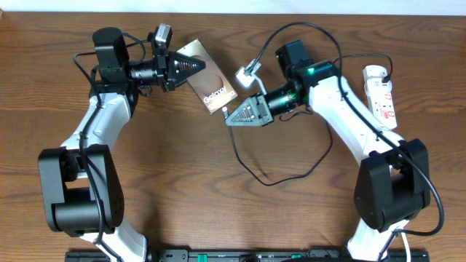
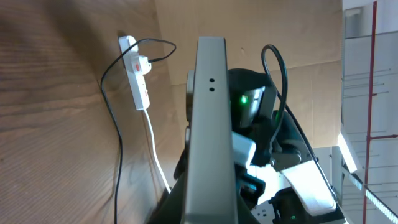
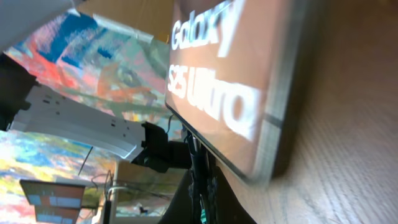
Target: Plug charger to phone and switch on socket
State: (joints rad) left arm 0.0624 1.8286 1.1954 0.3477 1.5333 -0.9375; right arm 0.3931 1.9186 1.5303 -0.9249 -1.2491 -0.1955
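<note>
Phone (image 1: 215, 87) lettered "Galaxy S25 Ultra" near the table's (image 1: 218, 211) far edge, left gripper (image 1: 195, 67) clamped on one end, right gripper (image 1: 228, 116) pinching the charger (image 1: 269, 180) tip at the other end, white socket (image 1: 381, 94) by the right edge

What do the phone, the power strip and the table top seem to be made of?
The phone: smooth front, likely glass; its grey edge looks like matte metal or plastic, I cannot tell which. The power strip: probably plastic, as the shell is smooth, white and has a rounded, moulded end. The table: wood or wood-look laminate, brown with visible grain lines.
</note>
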